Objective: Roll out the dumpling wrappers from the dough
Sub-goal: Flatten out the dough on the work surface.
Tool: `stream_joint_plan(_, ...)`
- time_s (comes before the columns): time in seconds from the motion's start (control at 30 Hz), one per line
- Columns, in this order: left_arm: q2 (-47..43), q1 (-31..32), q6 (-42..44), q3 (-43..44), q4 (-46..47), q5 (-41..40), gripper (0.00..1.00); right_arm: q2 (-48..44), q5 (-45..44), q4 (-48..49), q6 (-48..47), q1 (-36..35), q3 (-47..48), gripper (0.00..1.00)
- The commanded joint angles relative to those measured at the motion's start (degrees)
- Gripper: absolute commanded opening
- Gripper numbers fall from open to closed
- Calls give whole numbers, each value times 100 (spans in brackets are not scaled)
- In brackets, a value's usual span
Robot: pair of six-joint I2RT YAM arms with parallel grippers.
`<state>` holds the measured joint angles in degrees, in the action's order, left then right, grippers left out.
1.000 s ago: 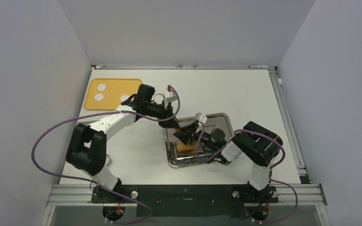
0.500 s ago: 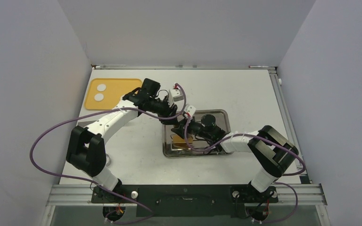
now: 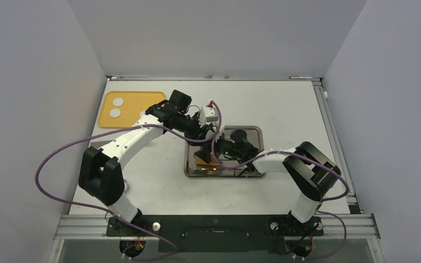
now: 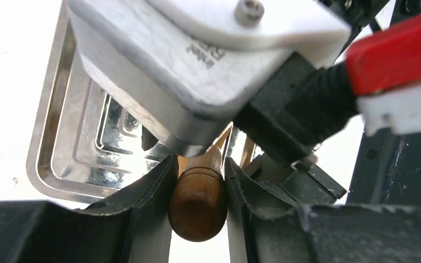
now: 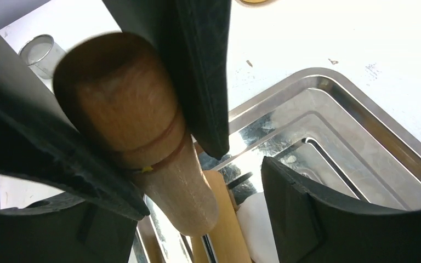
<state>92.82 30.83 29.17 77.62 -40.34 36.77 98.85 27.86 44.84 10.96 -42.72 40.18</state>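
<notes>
so the left gripper point(image 4: 197, 183) is clamped on the rolling pin point(image 4: 197, 211) handle over the tray point(image 5: 362, 123), right gripper point(image 5: 192, 222) jaws apart beside it. 3 dough lumps point(image 3: 119, 101) on the far-left board point(image 3: 140, 105).

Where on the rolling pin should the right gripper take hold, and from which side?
The tapered neck of the rolling pin, just below the knob clamped by the left gripper. The right gripper stands open astride it, so its fingers can close sideways across that round, narrow section.

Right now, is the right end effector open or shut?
Open: the right end effector shows one finger standing clear of the rolling pin, with the tray visible in the gap.
</notes>
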Motion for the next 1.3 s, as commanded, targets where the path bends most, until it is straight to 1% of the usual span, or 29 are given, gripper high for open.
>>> stream_joint_plan(0.0, 101, 37, 241, 144, -189, 99, 0, -630, -86, -466, 7, 67, 16, 71)
stream_joint_plan(0.13, 78, 42, 211, 385, -436, 476, 0, -1102, -276, -1150, -341, 86, -48, 71)
stream_joint_plan(0.2, -18, 73, 105, 510, -479, 661, 0, -1177, -351, -1154, -427, 84, -124, 71)
stream_joint_plan(0.33, -218, 293, 12, 553, -357, 482, 0, -926, -291, -592, -329, 82, -242, 70)
stream_joint_plan(0.4, -176, 335, -12, 567, -344, 417, 0, -725, -187, -30, -274, 78, -316, 70)
stream_joint_plan(0.5, -62, 336, -83, 628, -347, 350, 0, -397, -89, 554, -265, 78, -426, 67)
stream_joint_plan(0.53, -42, 336, -113, 631, -335, 373, 0, -298, -70, 815, -243, 83, -494, 63)
stream_joint_plan(0.57, -22, 336, -151, 631, -319, 406, 0, -204, -26, 1092, -214, 88, -572, 54)
stream_joint_plan(0.63, 13, 345, -185, 631, -304, 451, 0, -42, -17, 1608, -106, 99, -711, 28)
stream_joint_plan(0.67, 12, 338, -202, 627, -277, 460, 0, 29, -26, 1799, -39, 120, -766, 17)
stream_joint_plan(0.7, 10, 332, -228, 618, -246, 470, 0, 79, -24, 1977, 24, 144, -835, 10)
stream_joint_plan(0.73, -3, 303, -275, 600, -198, 512, 0, 116, 8, 2157, 94, 180, -914, 9)
stream_joint_plan(0.77, -27, 256, -332, 576, -127, 596, 3, 158, 65, 2396, 200, 215, -984, 8)
stream_joint_plan(0.87, -195, 15, -456, 395, 213, 1218, 35, 176, 260, 3001, 505, 348, -1165, 8)
stream_joint_plan(0.93, -419, -169, -779, 134, 799, 1598, 52, 97, 313, 3131, 591, 412, -1176, 8)
stream_joint_plan(1.0, -614, -327, -1047, -116, 1385, 1832, 55, 19, 390, 3185, 589, 468, -1136, 8)
stream_joint_plan(1.03, -653, -391, -1116, -160, 1519, 1919, 55, -9, 449, 3233, 584, 503, -1114, 8)
stream_joint_plan(1.07, -642, -446, -1135, -186, 1588, 2041, 57, -22, 536, 3298, 601, 548, -1079, 8)
stream_joint_plan(1.1, -629, -494, -1164, -243, 1696, 2168, 62, -12, 610, 3404, 650, 598, -1048, 8)
stream_joint_plan(1.13, -633, -525, -1255, -355, 1972, 2296, 66, 9, 686, 3521, 699, 641, -999, 8)
stream_joint_plan(1.2, -667, -542, -1469, -737, 2574, 2498, 68, 48, 838, 3679, 756, 704, -894, 8)
stream_joint_plan(1.23, -676, -531, -1608, -900, 2908, 2627, 72, 70, 905, 3683, 749, 723, -831, 8)
stream_joint_plan(1.27, -662, -529, -1801, -1032, 3278, 2744, 72, 85, 965, 3698, 742, 734, -771, 8)
